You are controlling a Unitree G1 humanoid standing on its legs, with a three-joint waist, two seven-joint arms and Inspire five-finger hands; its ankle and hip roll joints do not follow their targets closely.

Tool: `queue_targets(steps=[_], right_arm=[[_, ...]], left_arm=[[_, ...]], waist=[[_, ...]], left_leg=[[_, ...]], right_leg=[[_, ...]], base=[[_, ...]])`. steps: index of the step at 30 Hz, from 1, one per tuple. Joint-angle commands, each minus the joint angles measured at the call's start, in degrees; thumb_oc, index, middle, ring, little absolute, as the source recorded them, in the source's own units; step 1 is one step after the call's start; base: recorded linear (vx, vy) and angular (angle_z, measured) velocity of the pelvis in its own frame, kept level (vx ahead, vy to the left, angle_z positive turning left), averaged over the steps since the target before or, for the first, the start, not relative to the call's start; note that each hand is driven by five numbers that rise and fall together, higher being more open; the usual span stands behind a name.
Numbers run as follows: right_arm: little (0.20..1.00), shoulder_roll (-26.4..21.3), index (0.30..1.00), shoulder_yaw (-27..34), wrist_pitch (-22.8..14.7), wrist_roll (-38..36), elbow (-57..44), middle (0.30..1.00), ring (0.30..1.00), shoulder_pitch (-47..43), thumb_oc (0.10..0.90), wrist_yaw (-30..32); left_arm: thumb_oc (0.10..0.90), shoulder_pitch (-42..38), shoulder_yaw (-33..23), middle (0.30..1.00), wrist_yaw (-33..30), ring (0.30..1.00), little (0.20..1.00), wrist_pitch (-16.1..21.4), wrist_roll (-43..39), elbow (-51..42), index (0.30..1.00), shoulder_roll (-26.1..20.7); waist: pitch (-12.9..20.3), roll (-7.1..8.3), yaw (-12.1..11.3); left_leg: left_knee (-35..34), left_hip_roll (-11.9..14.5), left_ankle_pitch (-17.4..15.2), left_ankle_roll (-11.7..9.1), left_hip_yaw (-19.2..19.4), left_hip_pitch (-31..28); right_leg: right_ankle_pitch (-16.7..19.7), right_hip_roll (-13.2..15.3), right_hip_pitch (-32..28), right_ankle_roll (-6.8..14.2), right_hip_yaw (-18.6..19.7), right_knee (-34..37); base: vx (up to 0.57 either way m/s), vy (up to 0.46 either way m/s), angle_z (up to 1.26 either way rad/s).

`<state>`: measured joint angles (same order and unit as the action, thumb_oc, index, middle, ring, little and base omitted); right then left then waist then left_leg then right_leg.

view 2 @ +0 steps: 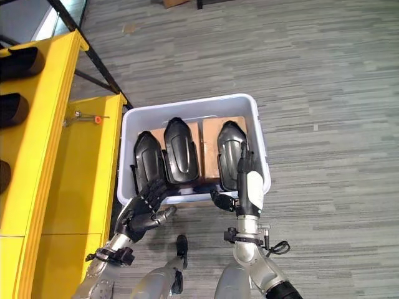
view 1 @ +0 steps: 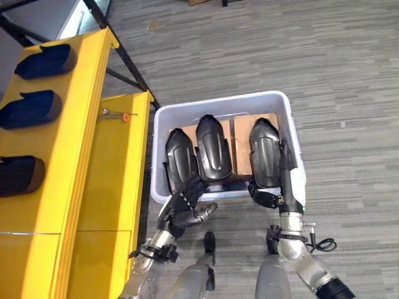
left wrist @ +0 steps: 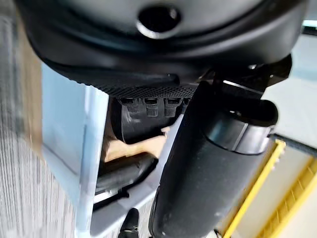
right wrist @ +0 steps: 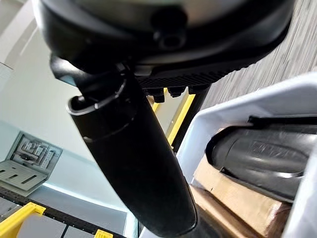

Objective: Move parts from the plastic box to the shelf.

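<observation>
Your left hand point(view 1: 187, 208) hangs at the plastic box's point(view 1: 283, 106) near rim, fingers loosely spread and holding nothing. Your right hand point(view 1: 267, 198) is open at that rim, holding nothing. Three black parts point(view 1: 214, 146) lie inside the box on cardboard point(view 1: 240, 137). They look rigid, smooth and probably slippery, so grasp across the narrow end. Their undersides are hidden. The yellow shelf point(view 1: 93, 81) stands left of the box.

floor point(view 1: 349, 75): plastic box point(view 1: 287, 103) | shelf point(view 1: 93, 156): three dark parts point(view 1: 31, 107)
</observation>
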<state>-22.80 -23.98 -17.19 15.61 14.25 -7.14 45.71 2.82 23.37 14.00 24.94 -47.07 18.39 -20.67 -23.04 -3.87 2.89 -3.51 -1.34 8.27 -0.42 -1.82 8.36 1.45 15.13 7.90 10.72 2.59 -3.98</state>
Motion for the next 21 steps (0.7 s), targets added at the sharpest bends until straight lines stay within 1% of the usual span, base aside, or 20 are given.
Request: queue_targets(steps=[1, 3, 4, 7, 8, 10, 12, 13, 14, 15, 16, 17, 19, 21], right_arm=[[1.0, -2.5, 1.0, 2.1, -2.5, 2.3, -4.9, 1.0, 1.0, -7.2, 0.9, 1.9], [1.0, -2.7, 1.0, 2.3, -2.3, 3.9, -4.8, 1.0, 1.0, -8.5, 0.9, 1.6], [1.0, -3.0, 1.0, 2.6, -2.2, 8.4, -5.0, 1.0, 1.0, -10.1, 0.9, 3.5], [1.0, -3.8, 1.0, 3.2, 0.7, 7.5, -5.5, 1.0, 1.0, -12.8, 0.9, 4.9], [1.0, -3.9, 1.0, 4.4, 2.4, 7.4, -5.1, 1.0, 1.0, -14.6, 0.9, 5.8], [1.0, -4.8, 1.0, 6.9, 4.6, 5.9, -3.4, 1.0, 1.0, -17.2, 0.9, 6.5], [1.0, -5.5, 1.0, 8.8, 5.4, 4.2, -2.1, 1.0, 1.0, -18.8, 0.9, 6.7], [1.0, -5.5, 1.0, 8.8, 5.4, 4.2, -2.1, 1.0, 1.0, -18.8, 0.9, 6.7], [1.0, -6.1, 1.0, 11.6, 6.5, 4.0, -0.8, 1.0, 1.0, -21.6, 0.9, 11.0], [1.0, -6.2, 1.0, 12.0, 6.7, 3.9, -0.5, 1.0, 1.0, -22.0, 0.9, 11.1], [1.0, -6.9, 1.0, 14.2, 6.9, 0.7, 2.5, 1.0, 1.0, -24.4, 0.9, 9.7], [1.0, -7.3, 1.0, 14.8, 6.5, 0.8, 4.2, 1.0, 1.0, -25.9, 0.9, 8.3], [1.0, -7.9, 1.0, 14.8, 6.8, 0.6, 5.7, 1.0, 1.0, -27.9, 0.9, 5.9], [1.0, -8.3, 1.0, 14.8, 7.4, 0.7, 6.3, 1.0, 1.0, -28.7, 0.9, 5.1]], left_arm=[[0.9, -2.9, -0.8, 1.0, 0.9, 1.0, 1.0, 6.4, 0.5, -7.8, 1.0, 1.2], [0.9, -3.0, -1.2, 1.0, 1.1, 1.0, 1.0, 7.1, 0.2, -8.6, 1.0, 0.6], [0.9, -3.1, -2.0, 1.0, 0.8, 1.0, 1.0, 8.6, -2.9, -10.1, 1.0, 0.0], [0.9, -3.2, -4.2, 1.0, 2.3, 1.0, 1.0, 6.9, -9.1, -12.8, 1.0, 0.1], [0.9, -3.4, -5.6, 1.0, 2.3, 1.0, 1.0, 6.0, -9.9, -15.1, 1.0, -0.1], [0.9, -3.6, -7.0, 1.0, 2.8, 1.0, 1.0, 5.6, -9.2, -18.4, 1.0, -0.5], [0.9, -3.7, -7.7, 1.0, 3.6, 1.0, 1.0, 5.1, -10.1, -20.5, 1.0, -0.8], [0.9, -3.7, -7.7, 1.0, 3.6, 1.0, 1.0, 5.1, -10.1, -20.5, 1.0, -0.8], [0.9, -4.1, -8.5, 1.0, 3.4, 1.0, 1.0, 4.9, -10.8, -23.0, 1.0, -1.6], [0.9, -4.2, -8.6, 1.0, 3.2, 1.0, 1.0, 4.8, -10.6, -23.2, 1.0, -1.6], [0.9, -4.7, -8.8, 1.0, 2.7, 1.0, 1.0, 2.3, -12.2, -23.9, 1.0, -1.6], [0.9, -5.0, -8.7, 1.0, 2.6, 1.0, 1.0, 1.9, -11.9, -23.5, 1.0, -1.7], [0.9, -6.0, -8.3, 1.0, 3.1, 1.0, 1.0, 1.2, -10.0, -23.0, 1.0, -1.9], [0.9, -6.3, -7.9, 1.0, 3.5, 1.0, 1.0, 0.9, -10.0, -23.1, 1.0, -1.8]], waist=[[0.4, -0.37, -1.1], [0.1, -0.25, -1.8], [-0.1, -0.16, -2.6], [-0.2, -0.03, -3.6], [-0.4, 0.1, -4.3], [-1.0, 0.22, -5.4], [-1.5, 0.2, -6.0], [-1.5, 0.2, -6.0], [-2.3, -0.05, -6.7], [-2.4, -0.1, -6.8], [-3.1, -0.57, -7.1], [-3.4, -0.77, -7.3], [-4.0, -1.06, -7.5], [-4.4, -1.25, -7.7]], left_leg=[[6.0, 3.6, -7.8, 0.1, 2.0, -0.5], [6.3, 3.6, -7.7, 0.2, 1.5, 0.0], [6.5, 3.6, -7.5, 0.3, 1.1, 0.4], [6.6, 3.5, -7.4, 0.3, 0.6, 0.6], [7.0, 3.5, -7.4, 0.4, 0.2, 1.0], [8.1, 3.5, -7.6, 0.4, -0.6, 1.8], [8.4, 3.4, -7.6, 0.4, -0.9, 2.2], [8.5, 3.4, -7.6, 0.4, -0.9, 2.2], [8.6, 3.4, -7.5, 0.4, -1.3, 2.9], [8.6, 3.4, -7.4, 0.4, -1.4, 3.0], [9.0, 3.1, -7.4, 0.4, -1.8, 3.5], [9.2, 3.0, -7.5, 0.4, -1.9, 3.8], [9.7, 2.7, -7.4, 0.4, -2.0, 4.6], [10.1, 2.6, -7.4, 0.4, -2.0, 5.1]], right_leg=[[-0.1, -4.5, 2.5, -4.4, -2.0, -3.4], [-0.3, -4.6, 2.6, -4.6, -2.4, -3.8], [-0.5, -4.6, 2.6, -4.9, -2.9, -4.0], [-0.8, -4.7, 2.3, -5.0, -3.5, -3.9], [-0.9, -4.7, 2.2, -5.1, -3.8, -4.2], [-1.1, -4.7, 2.4, -5.3, -4.5, -4.8], [-1.2, -4.7, 2.5, -5.5, -4.7, -5.0], [-1.2, -4.7, 2.5, -5.5, -4.7, -5.0], [-1.4, -4.9, 2.7, -5.7, -4.9, -5.2], [-1.4, -5.0, 2.8, -5.8, -4.9, -5.3], [-1.7, -5.0, 3.2, -6.0, -5.0, -5.8], [-1.9, -5.0, 3.4, -6.1, -5.0, -6.1], [-2.2, -5.0, 4.0, -6.3, -5.4, -6.8], [-2.3, -4.9, 4.3, -6.4, -5.5, -7.2]], base=[[0.0, -0.009, 0.27], [0.02, -0.023, 0.16], [0.04, -0.03, 0.06], [0.04, -0.029, 0.02], [0.05, -0.074, 0.14], [0.05, -0.082, 0.21], [0.01, -0.039, 0.1], [0.0, -0.041, 0.21], [0.0, -0.031, 0.21], [0.01, -0.032, 0.19], [0.01, 0.005, 0.05], [0.0, 0.008, 0.05], [0.0, 0.005, 0.04], [0.0, 0.0, 0.02]])
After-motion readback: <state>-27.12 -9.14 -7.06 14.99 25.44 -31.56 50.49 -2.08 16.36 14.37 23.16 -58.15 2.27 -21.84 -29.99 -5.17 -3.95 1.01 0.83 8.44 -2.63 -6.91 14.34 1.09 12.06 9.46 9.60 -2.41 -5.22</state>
